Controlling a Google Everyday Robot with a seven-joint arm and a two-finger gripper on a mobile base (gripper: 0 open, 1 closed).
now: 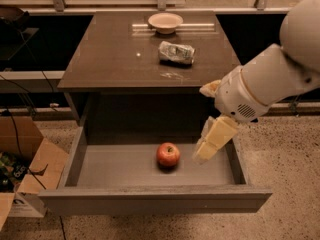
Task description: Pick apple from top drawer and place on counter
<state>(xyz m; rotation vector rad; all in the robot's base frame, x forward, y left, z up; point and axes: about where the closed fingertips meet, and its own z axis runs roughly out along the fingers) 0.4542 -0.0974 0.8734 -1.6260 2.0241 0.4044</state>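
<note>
The small red apple (168,154) lies on the grey floor of the open top drawer (115,166), near its middle. My gripper (205,151) hangs from the white arm on the right and reaches down into the drawer, just to the right of the apple and slightly above the floor, not touching it. The dark-brown counter (115,59) lies above and behind the drawer.
A pale round bowl (165,21) stands at the back of the counter and a silver-green foil snack bag (176,53) lies in front of it. An open cardboard box (25,169) stands on the speckled floor to the left of the drawer.
</note>
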